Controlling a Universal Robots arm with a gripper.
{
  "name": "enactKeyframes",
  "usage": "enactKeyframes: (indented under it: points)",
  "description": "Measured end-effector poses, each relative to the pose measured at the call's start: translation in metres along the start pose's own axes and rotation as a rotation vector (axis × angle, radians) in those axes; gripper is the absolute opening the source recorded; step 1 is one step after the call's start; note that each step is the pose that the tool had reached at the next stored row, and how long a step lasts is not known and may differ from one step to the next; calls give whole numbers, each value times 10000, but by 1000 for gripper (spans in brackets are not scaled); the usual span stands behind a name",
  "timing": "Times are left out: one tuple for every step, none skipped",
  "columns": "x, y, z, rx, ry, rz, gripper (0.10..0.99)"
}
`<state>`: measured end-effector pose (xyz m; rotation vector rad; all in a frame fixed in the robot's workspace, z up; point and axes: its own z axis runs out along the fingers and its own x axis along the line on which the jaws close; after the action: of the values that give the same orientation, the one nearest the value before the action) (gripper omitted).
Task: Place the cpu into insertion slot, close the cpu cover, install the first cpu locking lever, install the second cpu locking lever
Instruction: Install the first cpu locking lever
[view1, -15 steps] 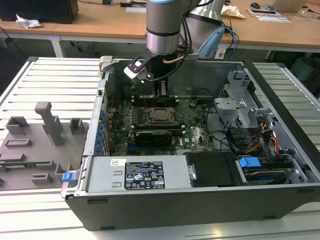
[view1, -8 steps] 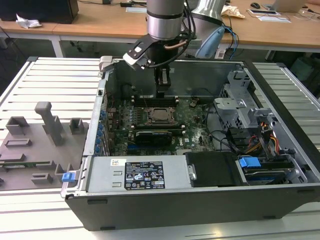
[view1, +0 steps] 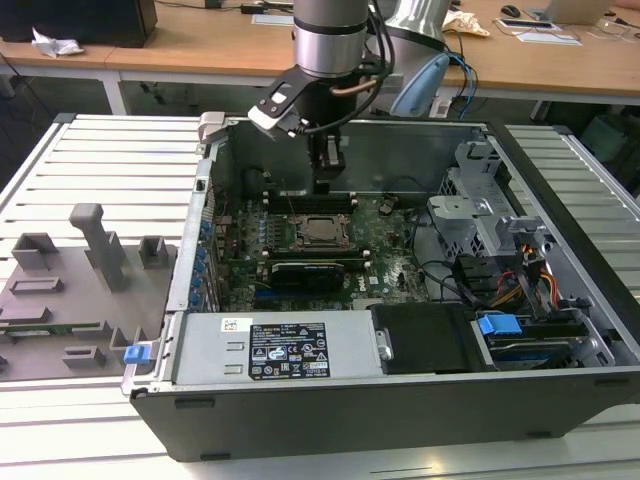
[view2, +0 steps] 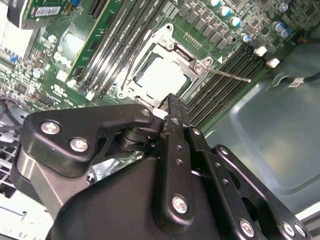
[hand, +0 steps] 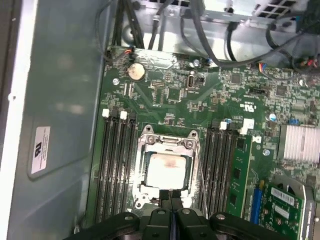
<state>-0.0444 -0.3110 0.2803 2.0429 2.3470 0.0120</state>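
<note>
power supply label (view1: 288, 350): black sticker, white print and marks, too small to read
small white sticker (view1: 236, 324): on the power supply's top, print not legible
case wall sticker (hand: 41, 149): white, dark mark and fine lines, unreadable
circuit board (hand: 170, 95): white printed marks, none legible

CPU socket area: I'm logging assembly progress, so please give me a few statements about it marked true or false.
1. The cpu lies in the insertion slot. True.
2. The gripper holds the cpu. False: its jaws are shut on nothing, near the slot's edge.
3. The cpu cover lies down around the chip. True.
4. Memory slots run along one side of the slot only. False: they flank it on both sides.
</note>
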Motion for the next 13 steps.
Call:
enactKeyframes:
  points:
    - [0, 0, 0, -3, 4, -143, 106]
    - [0, 0, 0, -4, 6, -231, 106]
    - [0, 0, 0, -7, 10, -379, 106]
    - [0, 0, 0, -9, 13, -508, 106]
    - [0, 0, 0, -10, 14, -610, 106]
    - [0, 0, 0, -13, 19, -753, 106]
    - [0, 0, 0, -16, 23, -922, 106]
    - [0, 0, 0, -18, 26, -1054, 106]
    - [0, 0, 0, -21, 30, -1195, 106]
    - [0, 0, 0, -22, 31, -1254, 106]
    - [0, 0, 0, -23, 33, -1324, 106]
    - [0, 0, 0, -25, 35, -1415, 106]
    - [0, 0, 0, -26, 37, -1472, 106]
